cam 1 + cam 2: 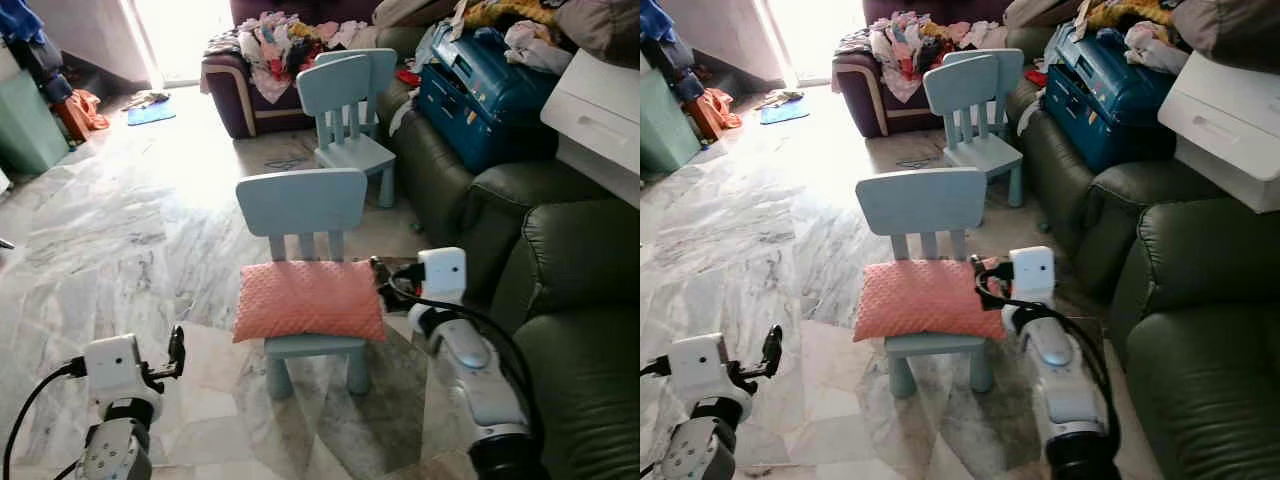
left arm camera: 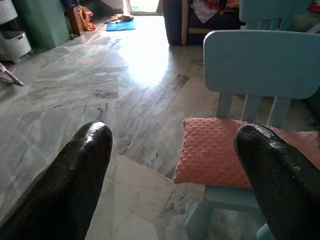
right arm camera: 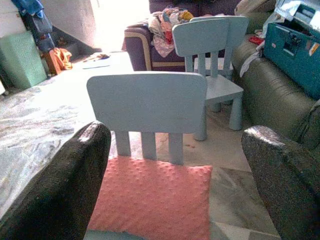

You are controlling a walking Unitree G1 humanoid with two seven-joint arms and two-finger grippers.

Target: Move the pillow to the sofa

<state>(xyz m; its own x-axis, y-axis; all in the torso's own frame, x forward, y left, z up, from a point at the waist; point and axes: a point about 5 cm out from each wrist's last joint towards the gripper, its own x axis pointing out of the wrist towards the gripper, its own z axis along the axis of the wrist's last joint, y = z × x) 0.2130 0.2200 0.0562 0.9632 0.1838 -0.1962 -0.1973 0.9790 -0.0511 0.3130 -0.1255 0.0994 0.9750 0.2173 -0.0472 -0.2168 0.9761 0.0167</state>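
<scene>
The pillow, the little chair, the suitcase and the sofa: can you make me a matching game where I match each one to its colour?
Things:
1. pillow
2. little chair
3. suitcase
4. sofa

Colours:
A. dark green
B. pink-orange
C. deep blue
D. pale blue

Right pairs: 1-B, 2-D, 3-C, 4-A.

The pillow lies on the seat of the little chair, and the suitcase sits on the sofa.
</scene>
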